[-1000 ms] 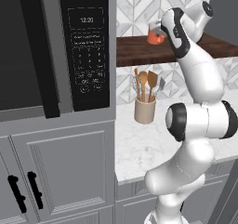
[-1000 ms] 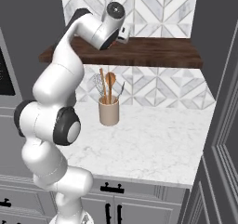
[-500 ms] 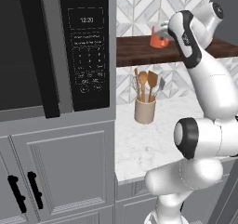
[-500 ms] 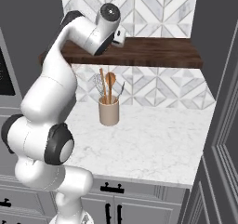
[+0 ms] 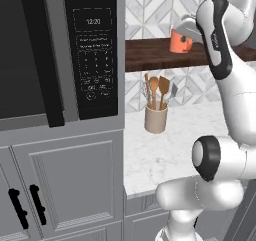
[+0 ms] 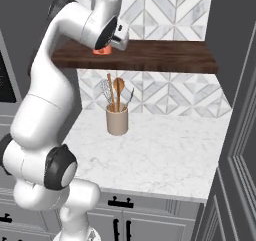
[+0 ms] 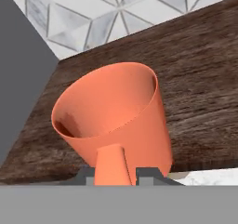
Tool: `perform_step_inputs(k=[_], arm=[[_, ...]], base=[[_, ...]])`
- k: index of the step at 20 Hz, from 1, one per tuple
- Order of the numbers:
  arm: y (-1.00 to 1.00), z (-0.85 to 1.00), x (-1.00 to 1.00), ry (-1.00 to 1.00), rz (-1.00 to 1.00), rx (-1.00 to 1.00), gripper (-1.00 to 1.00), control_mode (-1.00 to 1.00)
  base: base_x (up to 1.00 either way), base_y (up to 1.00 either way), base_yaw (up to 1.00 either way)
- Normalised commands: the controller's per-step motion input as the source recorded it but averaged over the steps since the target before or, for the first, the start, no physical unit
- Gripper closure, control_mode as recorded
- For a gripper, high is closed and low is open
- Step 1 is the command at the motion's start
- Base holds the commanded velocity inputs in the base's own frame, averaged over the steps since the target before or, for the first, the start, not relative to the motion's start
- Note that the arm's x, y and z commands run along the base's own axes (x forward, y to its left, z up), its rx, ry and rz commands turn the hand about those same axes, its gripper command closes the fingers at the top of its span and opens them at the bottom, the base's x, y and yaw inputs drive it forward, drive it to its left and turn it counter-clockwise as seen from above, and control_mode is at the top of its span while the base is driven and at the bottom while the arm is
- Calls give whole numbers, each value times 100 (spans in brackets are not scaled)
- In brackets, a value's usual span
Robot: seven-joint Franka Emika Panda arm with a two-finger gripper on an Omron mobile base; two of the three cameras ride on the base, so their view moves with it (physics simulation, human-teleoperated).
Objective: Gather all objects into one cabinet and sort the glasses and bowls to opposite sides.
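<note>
Gripping the mug (image 7: pixel 116 121) by its side handle, the end effector (image 7: pixel 115 173) is pinching that handle between its two dark fingertips (image 7: pixel 85 175), which are rising on either side of it at the bottom of the hand view. The orange mug is standing upright with its open mouth tilted toward the camera there, and the dark brown wooden shelf (image 7: pixel 200 79) is lying behind and beneath it.

From the left base view, the mug (image 5: pixel 179 41) is showing at the shelf (image 5: pixel 150 55), near its middle, with the white arm (image 5: pixel 220 35) reaching up and over to it from the right. From the right base view, the arm (image 6: pixel 60 85) is arching up from the lower left, and its hand is covering most of the mug (image 6: pixel 103 50), so just an orange sliver is peeking out at the front edge of the shelf (image 6: pixel 165 55), toward the shelf's left end. Whether the mug's base is resting on the wood or hanging just clear of it cannot be told.

Below the shelf, a beige utensil holder (image 5: pixel 155 119) with wooden spoons is standing on the marble counter (image 6: pixel 160 155) against the patterned tile wall (image 6: pixel 165 12). A black microwave (image 5: pixel 60 50) is sitting to the left in the left base view, above grey doors (image 5: pixel 70 185) with black handles (image 5: pixel 25 212).
</note>
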Motion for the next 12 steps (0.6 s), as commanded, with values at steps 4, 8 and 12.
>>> perform_step_inputs(k=[4,8,12], arm=[[0,0,-100,1,0,0,100,-100],[1,0,-99,-3,0,0,100,-100],[17,-15,-99,-4,0,0,100,-100]], base=[[0,0,0],[0,0,0],[0,0,0]])
